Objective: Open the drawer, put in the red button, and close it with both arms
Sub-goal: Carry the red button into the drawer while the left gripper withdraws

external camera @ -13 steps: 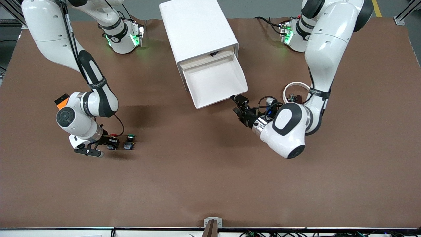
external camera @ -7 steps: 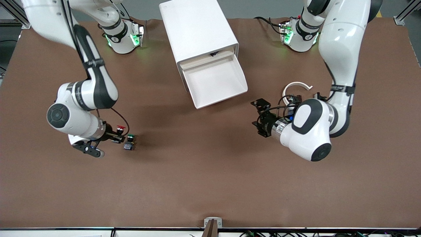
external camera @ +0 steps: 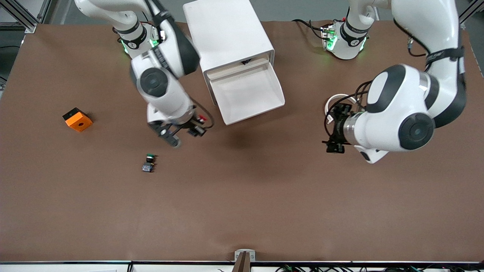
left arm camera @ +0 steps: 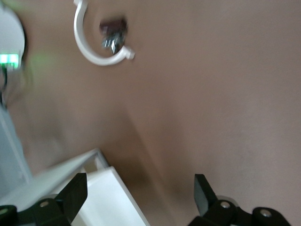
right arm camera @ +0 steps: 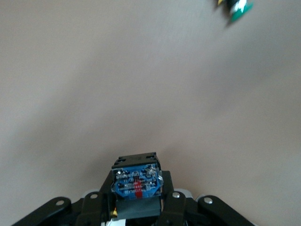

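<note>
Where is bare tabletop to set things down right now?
The broad brown table strip nearer the camera than the green-capped switch is bare. The pale tray of the open drawer is free. Crowded: around the white ring under the left gripper.

Brown worktop (external camera: 242, 211); white cabinet (external camera: 227, 34) with pale drawer (external camera: 247, 92); orange block (external camera: 77, 119); green-capped switch (external camera: 149, 163); red button (external camera: 202, 119); white arms with black bands.

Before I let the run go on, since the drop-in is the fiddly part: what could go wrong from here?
The right gripper holds the red button over bare table beside the open drawer; an early release would likely miss the tray. The carrying arm passes close to the cabinet and might clip it. The left gripper, open, hangs beside the drawer.
</note>
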